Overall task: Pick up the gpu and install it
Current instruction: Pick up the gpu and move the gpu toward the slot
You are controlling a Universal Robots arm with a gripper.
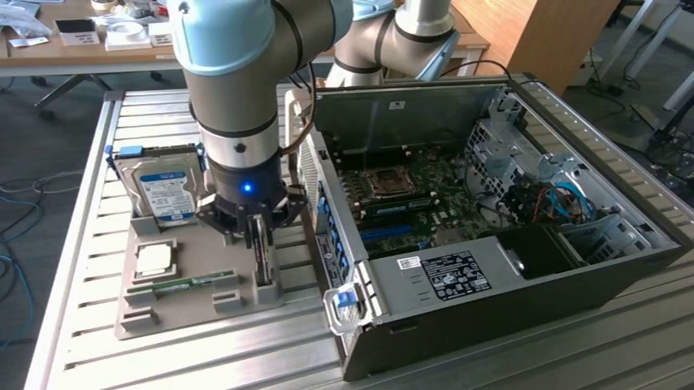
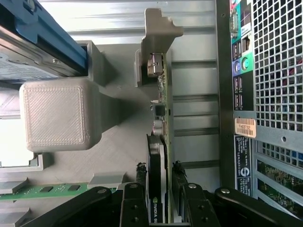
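The gpu stands on edge in a slot of the grey holder tray, just beside the computer case. In the wrist view the gpu is a dark board with a black shroud and a pale metal bracket at its far end. My gripper is lowered over the card's near end. The gripper is open, one black fingertip on each side of the card, very close to its faces. The card still rests in the holder.
The open computer case lies at the exterior view's right, its motherboard with blue slots exposed and its rear panel close to the card. A silver hard drive, a processor and a green memory stick share the tray.
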